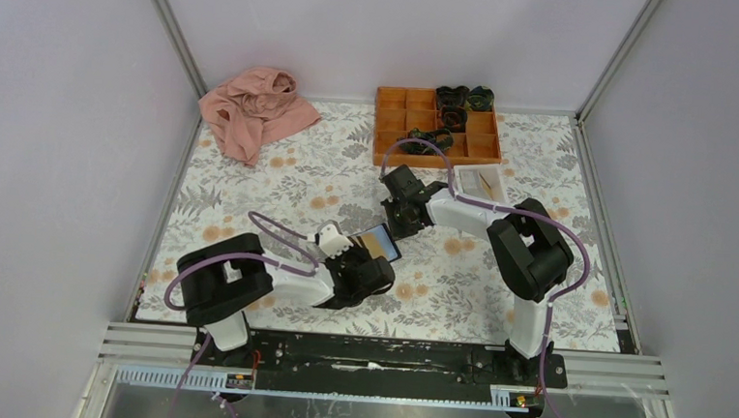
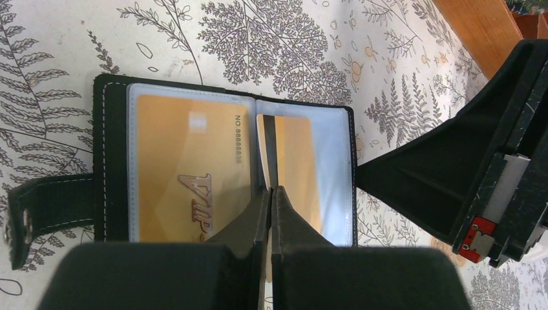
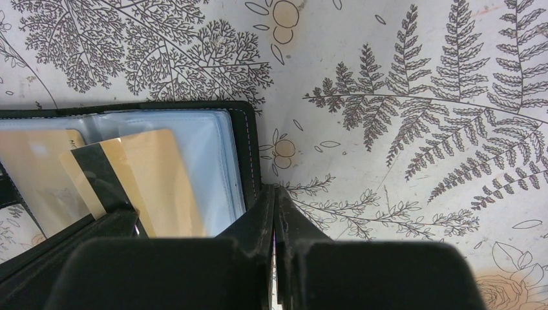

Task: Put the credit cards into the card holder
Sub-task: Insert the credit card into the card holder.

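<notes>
The card holder (image 1: 384, 240) lies open on the floral cloth, black with light-blue pockets (image 2: 333, 168). An orange-yellow credit card marked VIP (image 2: 181, 174) sits in its left pocket. My left gripper (image 2: 271, 190) is shut on a second orange-yellow card (image 2: 265, 145), held edge-on over the holder's right pocket. The right wrist view shows this card (image 3: 155, 187) with its black stripe, tilted over the blue pocket. My right gripper (image 3: 273, 192) is shut, its tip touching the holder's black outer edge (image 3: 251, 155). From above, the left gripper (image 1: 374, 261) and right gripper (image 1: 402, 218) flank the holder.
An orange compartment tray (image 1: 395, 123) with dark items stands at the back. A small white tray (image 1: 466, 181) with a thin tan thing in it lies beside the right arm. A pink cloth (image 1: 255, 110) lies at the back left. The holder's strap (image 2: 45, 206) sticks out.
</notes>
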Robot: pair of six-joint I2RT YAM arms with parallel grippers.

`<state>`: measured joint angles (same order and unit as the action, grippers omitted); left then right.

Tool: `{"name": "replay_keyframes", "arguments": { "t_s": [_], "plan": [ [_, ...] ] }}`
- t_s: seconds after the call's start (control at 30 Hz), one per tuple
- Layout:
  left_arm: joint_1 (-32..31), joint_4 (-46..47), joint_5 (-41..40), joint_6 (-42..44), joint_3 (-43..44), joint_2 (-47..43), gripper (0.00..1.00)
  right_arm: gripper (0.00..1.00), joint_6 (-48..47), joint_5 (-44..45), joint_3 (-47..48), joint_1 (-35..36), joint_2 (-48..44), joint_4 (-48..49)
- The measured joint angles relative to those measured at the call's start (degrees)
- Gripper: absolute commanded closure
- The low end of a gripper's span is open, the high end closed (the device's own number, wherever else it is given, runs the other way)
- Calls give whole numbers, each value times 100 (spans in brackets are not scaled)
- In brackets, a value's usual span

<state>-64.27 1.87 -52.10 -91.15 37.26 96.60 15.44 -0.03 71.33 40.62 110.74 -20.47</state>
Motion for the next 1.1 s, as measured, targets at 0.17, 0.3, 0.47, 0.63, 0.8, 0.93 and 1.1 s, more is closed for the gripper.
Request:
{"name": "replay_keyframes", "arguments": {
  "t_s": [0.17, 0.3, 0.47, 0.63, 0.8, 0.93, 1.1],
  "plan": [
    [-2, 15, -4, 87, 39, 76, 82, 100, 2, -2, -2, 0, -2, 2],
    [-11, 48, -7, 275, 140, 197, 57, 100, 4, 0, -46, 0, -28, 50],
    [-20, 50, 90, 560, 280, 170, 45, 100, 9, 0, -107, 0, -66, 120],
    [-46, -140, 328, 723, 271, -28, 42, 100, 44, 2, -114, 0, -72, 131],
    [-96, -535, 588, 839, 273, -273, 41, 100, 83, 15, -149, 0, -96, 170],
    [-103, -1150, 688, 815, 258, -612, 41, 100, 109, 28, -181, 0, -118, 208],
    [-105, -1886, 673, 629, 144, -1209, 43, 100, 133, 48, -184, 7, -118, 212]
  ]
}}
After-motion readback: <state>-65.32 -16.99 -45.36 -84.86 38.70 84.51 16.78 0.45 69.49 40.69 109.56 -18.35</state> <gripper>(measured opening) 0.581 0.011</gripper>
